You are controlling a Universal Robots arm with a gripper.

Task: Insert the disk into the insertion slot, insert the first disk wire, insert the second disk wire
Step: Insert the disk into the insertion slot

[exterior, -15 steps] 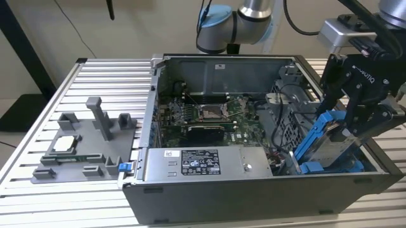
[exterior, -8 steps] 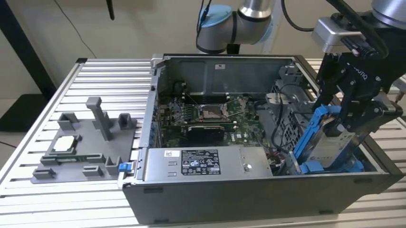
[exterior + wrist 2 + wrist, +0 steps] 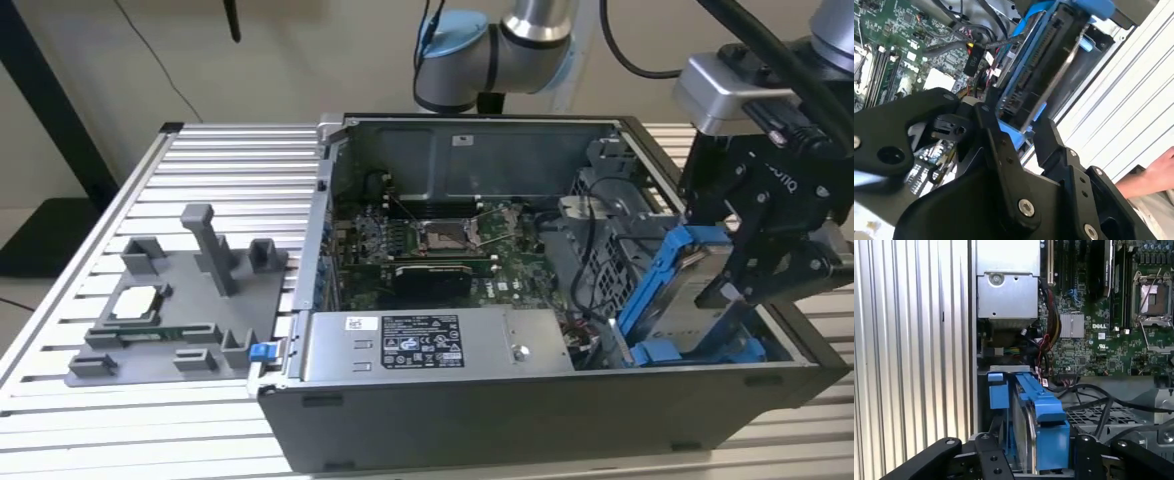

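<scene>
Both fingers (image 3: 996,140) of the hand (image 3: 1015,120) clamp the disk (image 3: 1049,70), tilted at the insertion slot (image 3: 603,285).

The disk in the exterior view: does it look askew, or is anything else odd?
Yes. The disk leans tilted, clamped in the jaws, not yet seated in the insertion slot. A person's hand is close by in the second wrist view.

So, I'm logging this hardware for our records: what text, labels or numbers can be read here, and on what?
None reads reliably.
White label on the power supply: print too small.
Motherboard: white lettering, blurred.
End effector, shut on the disk: body lettering, blurred.
</scene>
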